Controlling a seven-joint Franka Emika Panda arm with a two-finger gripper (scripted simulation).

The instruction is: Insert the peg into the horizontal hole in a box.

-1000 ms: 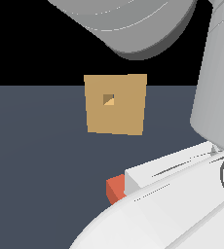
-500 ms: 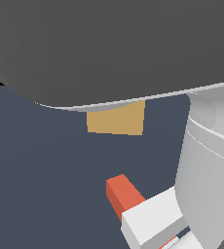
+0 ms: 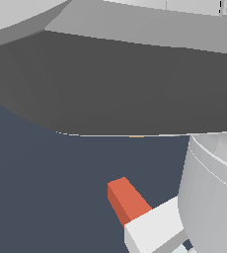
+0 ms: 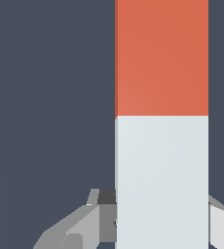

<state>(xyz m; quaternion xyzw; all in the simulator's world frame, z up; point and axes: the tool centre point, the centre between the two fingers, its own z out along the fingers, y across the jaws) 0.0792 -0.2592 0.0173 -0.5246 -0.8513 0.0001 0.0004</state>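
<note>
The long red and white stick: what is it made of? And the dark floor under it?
The long square peg, red-orange at one end and pale white at the other, looks like smooth matte plastic or painted wood: flat colour, sharp edges, no grain or shine. The render leaves the material open. The dark blue-grey floor looks plain, matte and textureless.

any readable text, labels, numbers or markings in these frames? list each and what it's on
None. No text, label, number or sign shows in either view.
The peg has plain red-orange and white faces.
The arm's grey body carries no marking, and it fills the upper half of the exterior view, so the box cannot be checked for text.
The gripper shows bare grey metal.
</note>
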